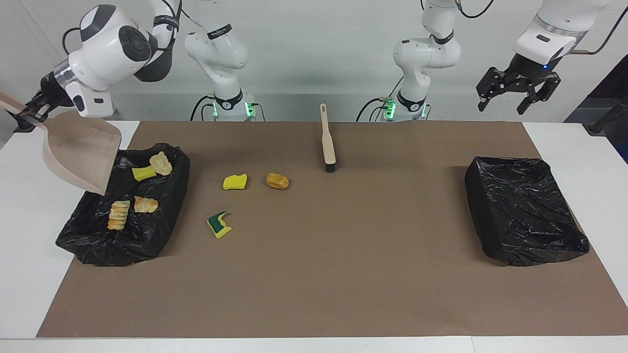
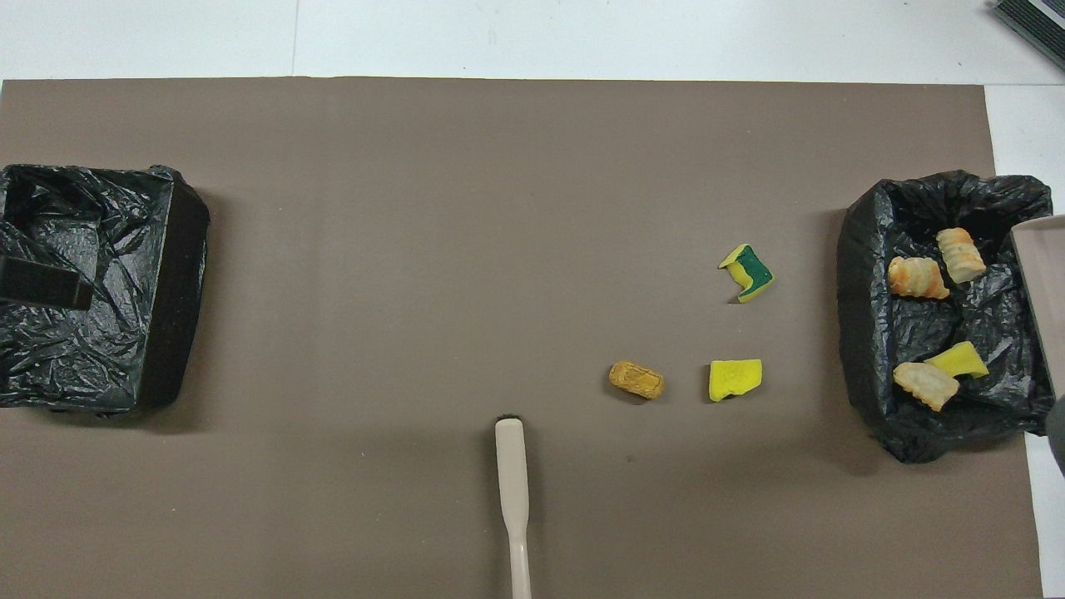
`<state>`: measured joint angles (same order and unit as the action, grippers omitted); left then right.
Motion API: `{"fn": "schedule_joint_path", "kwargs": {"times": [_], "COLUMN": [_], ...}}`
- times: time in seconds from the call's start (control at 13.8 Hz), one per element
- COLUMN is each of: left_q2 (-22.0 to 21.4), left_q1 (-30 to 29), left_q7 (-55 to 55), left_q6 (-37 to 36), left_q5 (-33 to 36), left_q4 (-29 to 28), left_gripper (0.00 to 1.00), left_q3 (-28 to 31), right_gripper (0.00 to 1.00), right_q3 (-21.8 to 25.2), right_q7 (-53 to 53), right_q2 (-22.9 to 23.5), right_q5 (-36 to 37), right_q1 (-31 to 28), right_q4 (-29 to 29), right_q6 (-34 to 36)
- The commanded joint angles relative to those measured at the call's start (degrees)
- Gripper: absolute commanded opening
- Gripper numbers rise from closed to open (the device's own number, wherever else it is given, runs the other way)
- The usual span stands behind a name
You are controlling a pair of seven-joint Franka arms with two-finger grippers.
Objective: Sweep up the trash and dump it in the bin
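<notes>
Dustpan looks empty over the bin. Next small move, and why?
Probably bring the dustpan, held by the right pincer, back down to the mat: four scraps now lie in the bin, but three remain near the brush.

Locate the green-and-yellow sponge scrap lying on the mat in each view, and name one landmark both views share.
Facing view: green-and-yellow sponge scrap sits left of centre, below the yellow sponge piece.
Overhead view: the scrap sits right of centre, above the yellow piece.
Shared landmark: the brush.
</notes>
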<state>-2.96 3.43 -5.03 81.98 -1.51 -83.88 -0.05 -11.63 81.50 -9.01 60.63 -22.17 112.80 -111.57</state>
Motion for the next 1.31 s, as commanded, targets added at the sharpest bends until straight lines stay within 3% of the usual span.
{"fn": "schedule_joint_path", "kwargs": {"times": [0.0, 0.51, 0.8, 1.24], "left_q2": [0.67, -1.00, -1.26, -1.26], "left_q1": [-1.24, -1.41, -1.41, -1.50], "left_q7": [-1.21, -0.94, -0.94, -0.94], "left_q6": [-1.91, -1.73, -1.47, -1.65], "left_q5": [-0.25, -0.25, -0.25, -0.25], "left_q4": [1.97, 1.35, 1.18, 1.17], "left_gripper": [1.00, 1.00, 1.00, 1.00], "left_q3": [-0.57, -1.01, -1.01, -1.01], "right_gripper": [0.00, 0.00, 0.00, 0.00], "right_q3": [-0.33, -0.33, -0.33, -0.42], "right_q7": [1.56, -1.24, -15.98, -54.78], "right_q2": [-0.92, -0.31, 2.41, 7.68], "right_q5": [-8.92, -35.02, -44.36, -48.85], "right_q1": [-0.42, 4.85, 9.33, 20.12], "right_q4": [1.20, 1.20, 0.94, 0.85], "right_q6": [-0.58, 2.22, 4.87, 4.78]}}
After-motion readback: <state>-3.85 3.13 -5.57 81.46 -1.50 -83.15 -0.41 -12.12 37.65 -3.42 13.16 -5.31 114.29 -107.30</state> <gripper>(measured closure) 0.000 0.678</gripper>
